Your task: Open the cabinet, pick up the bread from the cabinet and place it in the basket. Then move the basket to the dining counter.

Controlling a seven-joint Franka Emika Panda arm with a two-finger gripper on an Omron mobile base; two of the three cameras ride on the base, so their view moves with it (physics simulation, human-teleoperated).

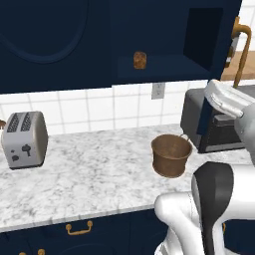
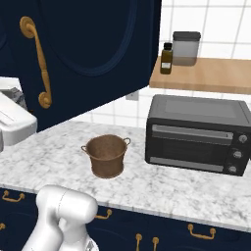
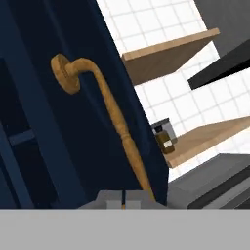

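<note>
Cabinet (image 1: 60,40) matt navy; brass handle (image 3: 117,127); woven basket (image 1: 171,155); marble worktop (image 1: 94,174).

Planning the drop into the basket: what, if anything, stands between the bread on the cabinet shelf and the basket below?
Nothing visible: the bread sits on the open cabinet shelf, and the basket stands open-topped on the marble worktop below it, slightly right.

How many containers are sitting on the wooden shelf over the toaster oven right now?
2. A small dark bottle stands at the wooden shelf's left end; a grey-lidded canister is just to its right. The open cabinet door may hide more.
</note>
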